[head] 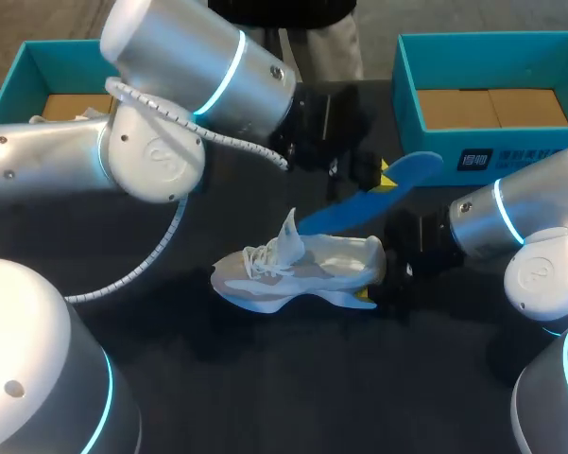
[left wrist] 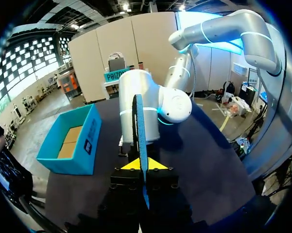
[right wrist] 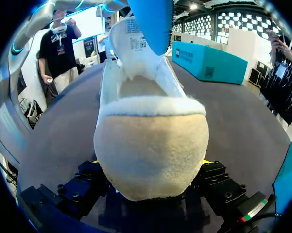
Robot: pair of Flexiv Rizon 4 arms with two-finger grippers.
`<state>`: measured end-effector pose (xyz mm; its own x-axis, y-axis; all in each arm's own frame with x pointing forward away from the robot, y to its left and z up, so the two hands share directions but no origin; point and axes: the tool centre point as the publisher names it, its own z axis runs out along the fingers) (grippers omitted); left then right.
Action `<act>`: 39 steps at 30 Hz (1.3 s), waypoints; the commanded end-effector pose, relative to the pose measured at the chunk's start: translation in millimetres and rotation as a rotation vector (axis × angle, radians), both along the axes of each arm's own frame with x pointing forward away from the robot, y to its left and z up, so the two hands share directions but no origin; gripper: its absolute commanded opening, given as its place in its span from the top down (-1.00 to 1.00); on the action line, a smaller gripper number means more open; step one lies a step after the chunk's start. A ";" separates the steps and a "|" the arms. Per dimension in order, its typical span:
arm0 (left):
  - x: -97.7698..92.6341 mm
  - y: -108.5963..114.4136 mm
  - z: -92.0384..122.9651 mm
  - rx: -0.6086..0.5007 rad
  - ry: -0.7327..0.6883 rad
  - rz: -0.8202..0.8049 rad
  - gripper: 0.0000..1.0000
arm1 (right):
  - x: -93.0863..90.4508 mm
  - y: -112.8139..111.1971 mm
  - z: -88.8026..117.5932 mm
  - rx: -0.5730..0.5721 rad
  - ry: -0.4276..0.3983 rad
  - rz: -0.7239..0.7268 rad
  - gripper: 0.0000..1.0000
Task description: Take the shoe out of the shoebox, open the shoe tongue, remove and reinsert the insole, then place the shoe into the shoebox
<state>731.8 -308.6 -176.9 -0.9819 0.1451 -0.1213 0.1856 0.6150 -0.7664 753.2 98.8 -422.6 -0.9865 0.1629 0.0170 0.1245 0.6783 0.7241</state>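
A dark table [head: 265, 378] (matte black).

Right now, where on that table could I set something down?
Free: the bare table on the robot's side of the white shoe. Crowded: around the heel, where the left gripper holds the blue insole and the right gripper clamps the shoe.

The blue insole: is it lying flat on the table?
No, the left tool grips the blue insole and holds it slanted in the air above the white shoe.
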 end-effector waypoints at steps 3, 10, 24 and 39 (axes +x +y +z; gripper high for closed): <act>0.5 -0.8 -1.0 0.000 0.000 -0.001 1.00 | 1.4 2.6 -2.3 -0.007 0.002 -0.002 1.00; 0.5 -0.8 -1.0 0.000 0.000 -0.001 1.00 | 1.4 2.6 -2.3 -0.007 0.002 -0.002 1.00; 7.7 -14.6 25.3 -0.078 0.086 0.055 1.00 | 1.4 2.6 -2.3 -0.007 0.002 -0.002 1.00; -2.2 -10.7 101.1 -0.276 0.360 0.118 1.00 | 1.4 2.6 -2.3 -0.007 0.002 -0.002 1.00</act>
